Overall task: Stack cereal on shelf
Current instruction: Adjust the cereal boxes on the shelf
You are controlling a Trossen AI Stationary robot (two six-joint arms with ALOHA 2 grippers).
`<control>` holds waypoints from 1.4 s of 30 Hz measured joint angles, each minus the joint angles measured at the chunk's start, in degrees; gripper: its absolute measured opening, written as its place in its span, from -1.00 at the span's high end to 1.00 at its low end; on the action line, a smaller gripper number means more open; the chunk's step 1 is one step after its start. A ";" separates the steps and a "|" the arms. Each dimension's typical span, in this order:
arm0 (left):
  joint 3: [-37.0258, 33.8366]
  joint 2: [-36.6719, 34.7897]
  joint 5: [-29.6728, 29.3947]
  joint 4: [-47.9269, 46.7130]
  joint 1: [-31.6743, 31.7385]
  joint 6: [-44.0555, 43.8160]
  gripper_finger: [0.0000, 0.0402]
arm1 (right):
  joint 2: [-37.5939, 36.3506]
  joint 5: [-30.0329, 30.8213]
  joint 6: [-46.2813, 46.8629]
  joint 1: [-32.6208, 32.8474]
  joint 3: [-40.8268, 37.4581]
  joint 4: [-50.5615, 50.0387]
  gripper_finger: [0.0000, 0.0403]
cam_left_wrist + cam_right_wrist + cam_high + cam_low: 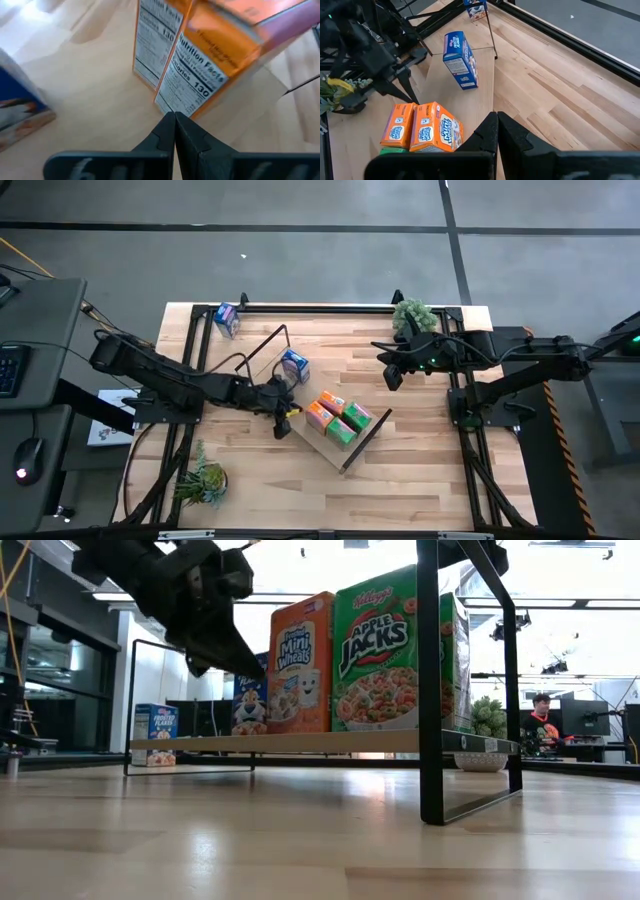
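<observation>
The left claw was pressed together, empty, at the shelf's nine o'clock edge; the right claw waited, also pressed together, at two o'clock. Most of the cereal stood on the shelf: light, crushable cardboard, probably best pinched across its narrow sides.

grey concrete floor with dark seams around the striped light-wood tabletop, bright ceiling strip lights, a person at a dark monitor.
</observation>
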 joint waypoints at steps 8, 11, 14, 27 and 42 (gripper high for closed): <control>0.02 -16.08 -9.58 -16.73 2.08 -0.95 1.00 | 0.02 0.51 0.00 0.00 -0.02 -0.24 1.00; 0.02 -21.27 -19.67 -22.68 3.29 -4.29 1.00 | 0.02 1.37 -0.04 0.00 -0.01 -0.26 1.00; 0.02 -22.51 -24.57 -25.04 6.12 -9.14 1.00 | 0.02 2.66 -0.99 0.00 -0.02 -0.35 1.00; 1.92 -20.49 -15.35 -22.26 16.71 -50.51 1.00 | 0.02 3.89 -1.04 0.00 -0.02 -0.42 1.00; 14.30 -18.76 -8.59 -32.72 19.97 -16.12 1.00 | 0.02 5.21 -2.57 0.00 -0.02 -0.46 1.00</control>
